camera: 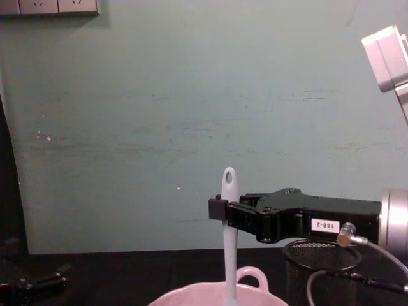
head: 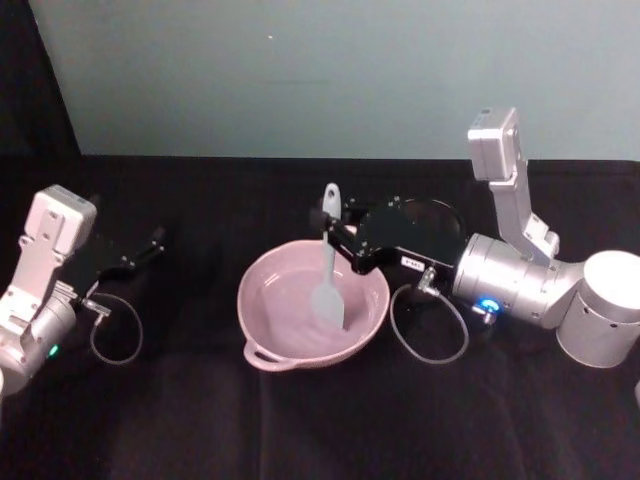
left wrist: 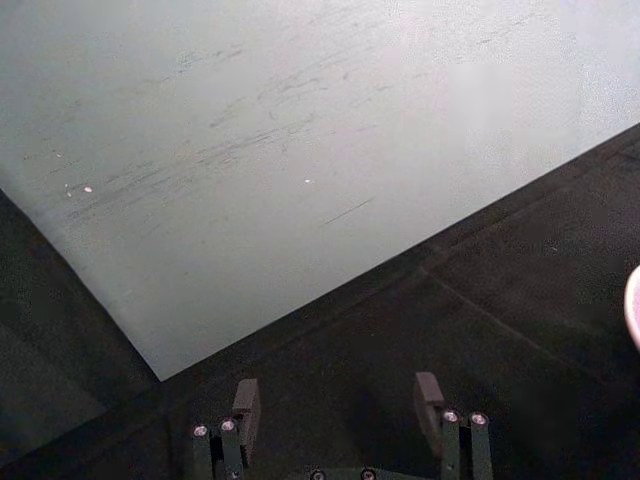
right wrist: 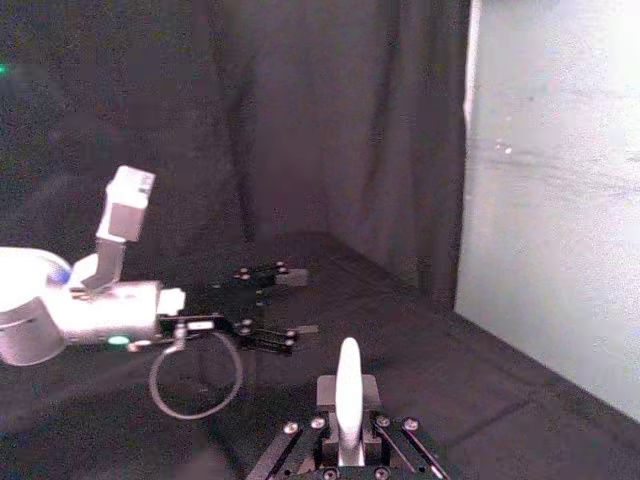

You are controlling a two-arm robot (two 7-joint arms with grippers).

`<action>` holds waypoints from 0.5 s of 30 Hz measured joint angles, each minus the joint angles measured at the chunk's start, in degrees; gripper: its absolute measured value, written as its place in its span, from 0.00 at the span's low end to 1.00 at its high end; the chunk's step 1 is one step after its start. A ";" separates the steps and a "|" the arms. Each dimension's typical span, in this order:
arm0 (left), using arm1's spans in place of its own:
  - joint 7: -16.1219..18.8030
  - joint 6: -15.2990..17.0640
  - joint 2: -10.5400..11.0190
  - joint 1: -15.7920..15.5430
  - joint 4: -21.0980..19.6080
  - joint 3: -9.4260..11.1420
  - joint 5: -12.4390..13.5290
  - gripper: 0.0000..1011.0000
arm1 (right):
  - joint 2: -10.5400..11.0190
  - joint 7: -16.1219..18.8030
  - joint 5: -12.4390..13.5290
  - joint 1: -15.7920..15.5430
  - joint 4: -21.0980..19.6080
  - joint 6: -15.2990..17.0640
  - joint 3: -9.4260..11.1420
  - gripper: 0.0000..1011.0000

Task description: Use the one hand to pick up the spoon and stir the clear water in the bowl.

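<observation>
Spoon (head: 329, 262) pickup looks done: the right gripper (head: 333, 226) clamps its upper handle, flat head down inside the pink bowl (head: 262, 272) (probably touching water, which is hard to see). Stirring is left. The left gripper (head: 150, 243) rests well apart, fingers spread.

Looks like a robot lab or test booth: black cloth (head: 300, 420) spread under the jaws, a black curtain (right wrist: 300, 120) beyond them, a bare teal wall (camera: 191, 127) with sockets (camera: 57, 6) behind.
</observation>
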 joint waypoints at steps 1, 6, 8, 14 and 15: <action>0.00 0.00 0.00 0.00 0.00 0.00 0.00 1.00 | 0.06 0.28 0.22 -0.11 -0.14 0.18 -0.03 0.12; 0.00 0.00 0.00 0.00 0.00 0.00 0.00 1.00 | -0.38 1.59 1.54 -0.08 -0.36 1.64 -1.02 0.12; 0.00 0.00 0.00 0.00 0.00 0.00 0.00 1.00 | -0.91 2.08 2.12 0.48 0.12 2.36 -1.62 0.12; 0.00 0.00 0.00 0.00 0.00 0.00 0.00 1.00 | -3.44 2.12 2.72 2.15 2.88 2.10 -2.88 0.12; 0.00 0.00 0.00 0.00 0.00 0.00 0.00 1.00 | -3.84 1.86 2.62 2.31 3.29 1.65 -2.98 0.12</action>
